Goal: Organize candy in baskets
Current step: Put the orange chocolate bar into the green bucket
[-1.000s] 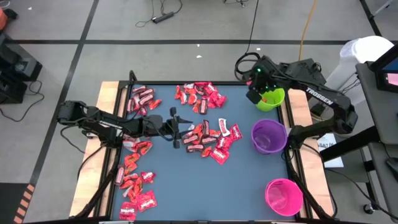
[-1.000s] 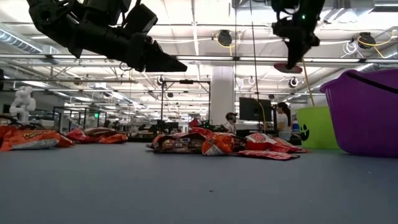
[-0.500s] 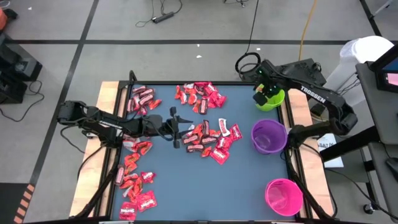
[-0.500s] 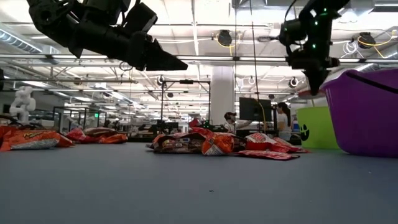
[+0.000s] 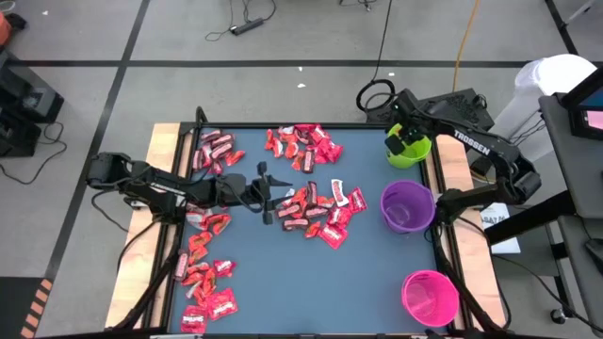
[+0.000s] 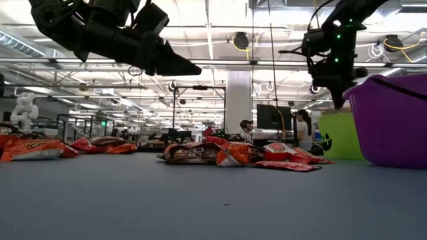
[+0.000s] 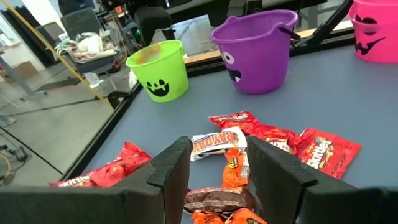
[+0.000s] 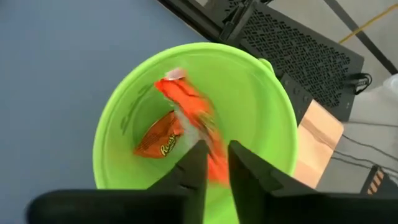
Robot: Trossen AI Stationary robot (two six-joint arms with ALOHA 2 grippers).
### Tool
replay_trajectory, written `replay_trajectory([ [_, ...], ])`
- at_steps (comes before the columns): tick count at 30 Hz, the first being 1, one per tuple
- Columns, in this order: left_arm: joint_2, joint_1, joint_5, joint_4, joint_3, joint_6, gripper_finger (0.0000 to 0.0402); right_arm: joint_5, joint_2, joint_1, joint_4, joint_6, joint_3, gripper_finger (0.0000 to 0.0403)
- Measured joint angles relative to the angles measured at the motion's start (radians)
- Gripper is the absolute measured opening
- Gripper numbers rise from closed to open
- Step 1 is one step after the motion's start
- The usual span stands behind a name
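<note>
Right fingers (image 8: 211, 163): hanging right over the green basket (image 8: 273, 106), pointing down into it, with a small gap between them. They are gripping nothing.
Orange candy (image 8: 189, 102): blurry, falling just past the right fingertips, inside the green basket.
Second candy (image 8: 158, 140): sitting at the bottom of the green basket, beside the blurry one.
Left fingers (image 7: 217, 168): hovering over the worktop (image 5: 377, 273), partly open and holding nothing.
Candy pile (image 7: 249, 140): lying flat on the worktop, just ahead of the left fingers and partly between them.
Purple basket (image 5: 407, 207): standing upright, farther ahead of the left fingers.
Pink basket (image 5: 430, 298): standing at the worktop's corner, well apart from both pairs of fingers.
More candy (image 5: 205, 282): lying in heaps behind the left fingers.
</note>
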Motion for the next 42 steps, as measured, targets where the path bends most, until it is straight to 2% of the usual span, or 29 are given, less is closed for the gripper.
replay_trajectory([
  [6, 0.0, 0.0, 0.0, -0.001, 0.0, -0.006, 0.0167, -0.001, 0.0, 0.001, -0.002, -0.02, 0.014, 0.0131],
  [12, 0.0, 0.0, 0.0, -0.001, 0.0, -0.006, 0.0167, -0.082, 0.0, 0.039, 0.057, -0.024, 0.069, 0.0162],
  [19, 0.0, 0.0, 0.0, -0.001, 0.0, -0.008, 0.0167, -0.243, 0.0, 0.118, 0.287, -0.048, 0.071, 0.0164],
  [26, 0.0, 0.0, 0.0, -0.001, 0.0, -0.008, 0.0167, -0.315, 0.037, 0.226, 0.503, -0.07, 0.071, 0.0164],
  [37, 0.0, 0.0, -0.002, -0.001, 0.0, -0.008, 0.0167, -0.29, 0.227, 0.366, 0.716, -0.12, 0.071, 0.0164],
  [39, 0.0, 0.0, -0.038, -0.002, 0.0, -0.008, 0.0167, -0.288, 0.252, 0.381, 0.721, -0.133, 0.07, 0.0164],
  [42, 0.0, 0.016, -0.148, -0.017, 0.0, -0.061, 0.0167, -0.285, 0.27, 0.398, 0.728, -0.147, 0.07, 0.0164],
])
